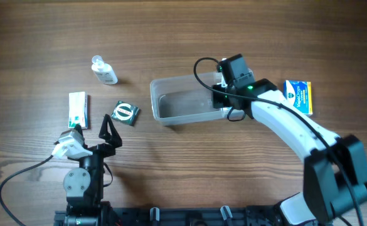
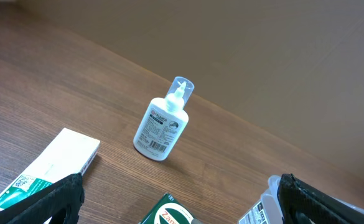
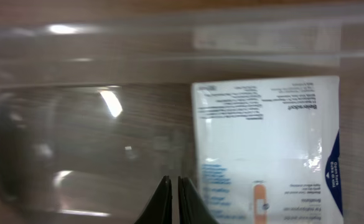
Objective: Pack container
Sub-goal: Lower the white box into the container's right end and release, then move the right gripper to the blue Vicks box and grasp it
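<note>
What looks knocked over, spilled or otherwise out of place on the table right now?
Nothing stands out: the small clear bottle is standing upright on the table. No spill shows around it. The container sits level on its base and looks undamaged.

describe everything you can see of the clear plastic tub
The container is a clear, see-through plastic tub, rectangular with rounded corners and a rim. It sits upright and open on the wooden table, mid-table. The right claw hangs over its right end, where a white printed packet appears to lie inside.
</note>
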Motion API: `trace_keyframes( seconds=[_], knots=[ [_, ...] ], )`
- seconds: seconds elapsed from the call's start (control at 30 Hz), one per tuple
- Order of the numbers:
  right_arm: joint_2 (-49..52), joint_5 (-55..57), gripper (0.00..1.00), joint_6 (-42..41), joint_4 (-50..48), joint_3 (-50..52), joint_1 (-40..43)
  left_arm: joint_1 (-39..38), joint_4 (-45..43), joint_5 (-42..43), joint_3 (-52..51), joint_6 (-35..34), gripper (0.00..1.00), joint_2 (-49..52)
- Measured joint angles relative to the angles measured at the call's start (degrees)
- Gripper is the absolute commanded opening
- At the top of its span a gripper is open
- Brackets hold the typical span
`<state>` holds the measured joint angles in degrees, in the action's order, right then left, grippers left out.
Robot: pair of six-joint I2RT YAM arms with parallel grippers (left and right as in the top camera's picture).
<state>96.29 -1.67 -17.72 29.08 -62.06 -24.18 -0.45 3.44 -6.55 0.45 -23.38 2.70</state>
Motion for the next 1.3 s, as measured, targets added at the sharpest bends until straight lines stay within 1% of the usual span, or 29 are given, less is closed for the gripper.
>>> trace_keyframes(
  seconds=[0.1, 0.23, 0.43, 0.57, 0.77, 0.9, 1.07, 1.2, 1.23, 1.3],
  knots=[
    [-1.2, -2.5, 0.06, 0.0, 0.0, 0.0, -0.1, 0.0, 0.0, 0.0, 0.0, 0.0, 1.0, 0.0],
    [0.1, -2.8, 0.06, -0.2, -0.7, 0.0, -0.3, 0.0, 0.0, 0.0, 0.0, 0.0, 1.0, 0.0],
    [5.6, 0.9, 0.04, -0.7, -1.3, 0.0, -0.3, 0.0, 0.0, 0.0, 0.0, 0.0, 1.0, 0.0],
    [6.6, 2.4, 0.04, -2.3, -1.3, 0.0, 0.0, 0.0, 0.0, 0.0, 0.0, 0.0, 1.0, 0.0],
    [6.1, 1.7, 0.12, -3.7, -1.3, 0.0, 0.1, 0.0, 0.0, 0.0, 0.0, 0.0, 1.0, 0.0],
    [2.9, -0.7, 0.12, -4.1, -1.4, 0.0, 0.0, 0.0, 0.0, 0.0, 0.0, 0.0, 1.0, 0.0],
    [-5.4, -2.7, 0.12, -5.7, -2.4, -0.9, 0.3, 0.0, 0.0, 0.0, 0.0, 0.0, 1.0, 0.0],
    [-13.6, -3.2, 0.12, -7.6, -2.1, -1.3, 3.5, 0.0, 0.0, 0.0, 0.0, 0.0, 1.0, 0.0],
    [-15.4, -3.0, 0.09, -7.9, -1.6, -1.6, 5.1, 0.0, 0.0, 0.0, 0.0, 0.0, 1.0, 0.0],
    [-17.9, -2.1, 0.08, -8.3, 0.4, -2.1, 8.3, 0.0, 0.0, 0.0, 0.0, 0.0, 1.0, 0.0]
  ],
)
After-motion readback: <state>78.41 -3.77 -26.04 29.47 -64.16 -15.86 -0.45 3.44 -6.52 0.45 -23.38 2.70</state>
